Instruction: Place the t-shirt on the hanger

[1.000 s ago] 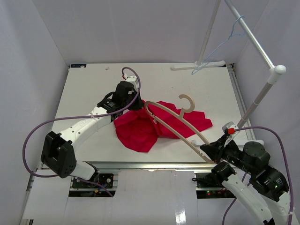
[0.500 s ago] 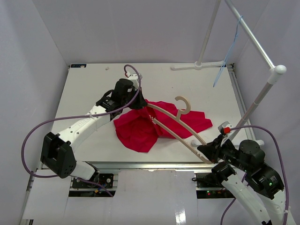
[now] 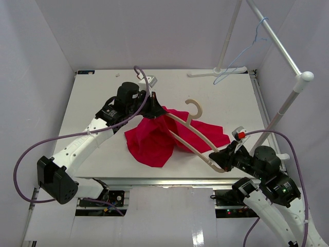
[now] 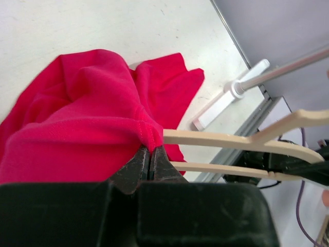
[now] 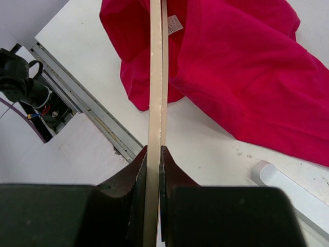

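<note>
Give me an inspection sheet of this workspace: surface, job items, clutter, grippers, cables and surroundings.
Surface: white table.
Job's things: red t-shirt crumpled on the table, one edge lifted; wooden hanger above it, one end hidden by cloth.
Clutter: nothing seen.
Grippers: left gripper shut on the t-shirt; right gripper shut on the hanger.
Cables: purple cables loop beside both arms.
Surroundings: white rack at right, blue wire hanger on its rail; grey walls.
</note>
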Robot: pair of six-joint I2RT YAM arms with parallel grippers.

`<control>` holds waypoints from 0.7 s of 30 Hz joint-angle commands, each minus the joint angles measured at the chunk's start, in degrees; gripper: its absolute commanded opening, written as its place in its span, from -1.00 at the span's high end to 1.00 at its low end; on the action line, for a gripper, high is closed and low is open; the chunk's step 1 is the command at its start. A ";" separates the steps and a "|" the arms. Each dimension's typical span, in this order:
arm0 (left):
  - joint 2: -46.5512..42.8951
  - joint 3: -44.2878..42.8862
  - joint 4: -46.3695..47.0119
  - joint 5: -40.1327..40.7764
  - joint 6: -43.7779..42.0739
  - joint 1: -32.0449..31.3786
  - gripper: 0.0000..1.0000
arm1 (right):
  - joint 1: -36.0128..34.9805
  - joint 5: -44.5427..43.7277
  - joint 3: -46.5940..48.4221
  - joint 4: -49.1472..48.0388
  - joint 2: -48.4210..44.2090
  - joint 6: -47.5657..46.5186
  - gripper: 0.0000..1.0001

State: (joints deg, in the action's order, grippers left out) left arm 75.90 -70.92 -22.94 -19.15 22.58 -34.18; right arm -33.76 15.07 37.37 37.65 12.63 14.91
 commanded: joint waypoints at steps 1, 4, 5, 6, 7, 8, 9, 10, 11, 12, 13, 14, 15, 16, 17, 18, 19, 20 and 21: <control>-2.32 -2.87 1.30 -12.30 -0.91 0.17 1.00 | 0.10 2.51 -1.99 -15.25 0.90 3.34 0.84; -3.19 -3.09 2.46 -16.90 -1.19 0.17 1.00 | 0.10 3.73 -3.15 -20.56 4.21 4.00 0.84; -3.50 -3.09 2.83 -17.69 -1.14 0.17 1.00 | 0.10 4.25 -3.47 -22.12 5.26 4.21 0.84; -3.66 -3.02 3.31 -18.84 -1.04 0.17 1.00 | 0.10 4.60 -4.07 -24.34 6.07 4.57 0.84; -3.78 -2.94 3.83 -20.06 -0.92 0.17 1.00 | 0.10 4.92 -4.74 -26.72 6.82 4.96 0.84; -3.77 -2.91 4.30 -21.24 -0.56 0.17 1.00 | 0.10 5.05 -5.28 -28.63 7.29 5.28 0.84; -3.57 -2.93 4.68 -22.81 -0.18 0.17 1.00 | 0.10 5.04 -5.82 -30.38 7.44 5.46 0.84; -3.29 -2.96 5.03 -24.65 0.10 0.17 1.00 | 0.10 5.01 -6.41 -32.22 7.50 5.59 0.84; -3.01 -2.99 5.37 -26.49 0.39 0.17 1.00 | 0.10 4.98 -7.00 -34.06 7.57 5.72 0.84; -2.84 -3.22 5.41 -27.78 0.42 0.17 1.00 | 0.07 4.61 -7.37 -34.95 7.52 5.74 0.84; -2.70 -3.50 5.38 -28.95 0.39 0.17 1.00 | 0.03 4.16 -7.69 -35.59 7.46 5.74 0.84; -2.63 -3.73 5.36 -29.81 0.35 0.17 1.00 | 0.02 3.79 -8.08 -36.31 7.39 5.74 0.84; -2.75 -3.85 5.36 -29.94 0.29 0.17 0.99 | 0.05 3.61 -8.63 -37.22 7.33 5.74 0.84; -2.86 -3.97 5.36 -30.07 0.23 0.17 0.99 | 0.07 3.43 -9.19 -38.13 7.27 5.74 0.84; -2.97 -4.18 5.41 -30.10 0.34 0.17 0.97 | 0.10 3.35 -9.77 -38.98 7.20 5.74 0.84; -3.01 -4.57 5.53 -30.06 0.81 0.17 0.96 | 0.10 3.61 -10.45 -39.83 7.21 5.74 0.84; -2.93 -4.86 5.54 -30.30 1.13 0.17 0.94 | 0.10 4.05 -11.26 -40.96 7.46 5.74 0.84; -2.84 -5.22 5.54 -30.55 1.52 0.17 0.93 | 0.10 4.52 -12.05 -42.10 7.71 5.76 0.84; -2.68 -6.00 5.57 -30.84 2.23 0.17 0.93 | 0.10 5.14 -12.71 -43.24 8.04 5.86 0.84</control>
State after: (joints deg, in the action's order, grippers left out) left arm 75.26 -73.20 -18.72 -44.53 22.73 -33.85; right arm -33.77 19.42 26.70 7.02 20.36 20.29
